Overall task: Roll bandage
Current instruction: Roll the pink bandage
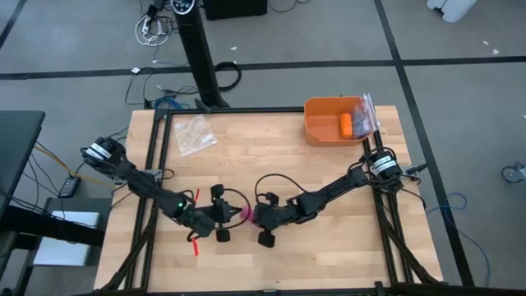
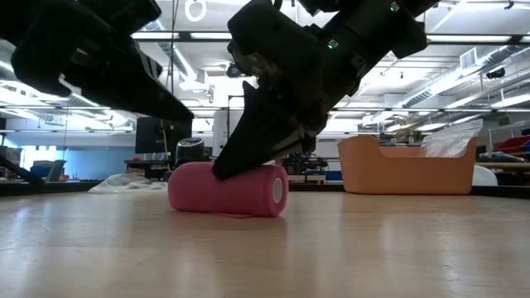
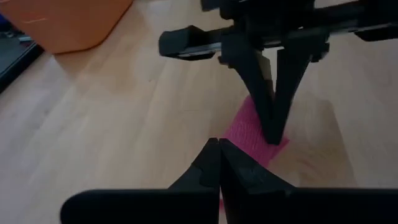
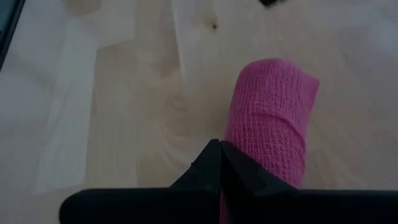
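1. I see the magenta-pink stretchy fabric bandage [image 2: 228, 189] already wound into a stubby cylinder, lying on its side on the wooden bench [image 1: 329, 247] at lower centre of the high view.
2. My left gripper [image 1: 223, 215] and right gripper [image 1: 261, 218] flank it, both sets of fingers pressed together, holding nothing.
3. I judge the rolling nearly done; next I need to tuck any loose tail or back away gently.

Bandage [image 1: 246, 215] between left gripper [image 1: 228, 215], right gripper [image 1: 260, 217]

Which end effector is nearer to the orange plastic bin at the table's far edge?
Right. The right end effector is mid-table on the orange plastic bin's side; the left end effector sits just beyond it, farther away.
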You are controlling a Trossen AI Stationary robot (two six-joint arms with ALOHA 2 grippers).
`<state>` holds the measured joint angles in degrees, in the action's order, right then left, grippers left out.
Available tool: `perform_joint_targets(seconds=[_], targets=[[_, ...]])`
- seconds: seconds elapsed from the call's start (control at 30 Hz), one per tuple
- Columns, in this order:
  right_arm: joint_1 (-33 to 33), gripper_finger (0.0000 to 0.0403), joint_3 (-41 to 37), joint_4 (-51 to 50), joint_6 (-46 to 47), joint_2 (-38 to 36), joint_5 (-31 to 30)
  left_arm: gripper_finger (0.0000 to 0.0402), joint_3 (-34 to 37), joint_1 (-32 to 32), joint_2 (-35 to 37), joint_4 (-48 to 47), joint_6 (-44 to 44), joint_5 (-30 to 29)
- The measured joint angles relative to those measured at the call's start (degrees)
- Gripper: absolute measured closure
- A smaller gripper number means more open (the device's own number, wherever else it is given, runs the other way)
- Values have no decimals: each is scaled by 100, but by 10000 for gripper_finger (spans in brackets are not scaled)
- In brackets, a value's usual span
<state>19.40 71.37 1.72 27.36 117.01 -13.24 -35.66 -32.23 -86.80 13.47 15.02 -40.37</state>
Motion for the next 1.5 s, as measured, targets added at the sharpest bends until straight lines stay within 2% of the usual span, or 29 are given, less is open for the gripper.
perform_joint_targets(seconds=[0.53,0.73,0.8,0.97,1.1,1.3,1.4,1.5], targets=[[82,395,-13,-56,63,7,192,396,-2,109,-1185,1060,42,256],[199,387,-33,-109,51,-239,238,396,-9,84,-1288,1151,165,249],[284,378,-33,-92,4,-417,97,396,-9,51,-1281,1151,172,259],[499,365,-22,-228,-133,-704,-918,396,-7,-76,-1281,1205,210,315],[483,367,-22,-491,-152,-644,-981,396,-7,-184,-1290,1396,215,619],[509,362,-22,-482,-327,-773,-1006,395,-7,-267,-845,1147,74,686],[581,352,-13,-497,-445,-905,-1078,395,-7,-203,-250,724,51,656],[615,340,-13,-576,-628,-995,-1101,394,-11,-26,628,-133,173,439]])
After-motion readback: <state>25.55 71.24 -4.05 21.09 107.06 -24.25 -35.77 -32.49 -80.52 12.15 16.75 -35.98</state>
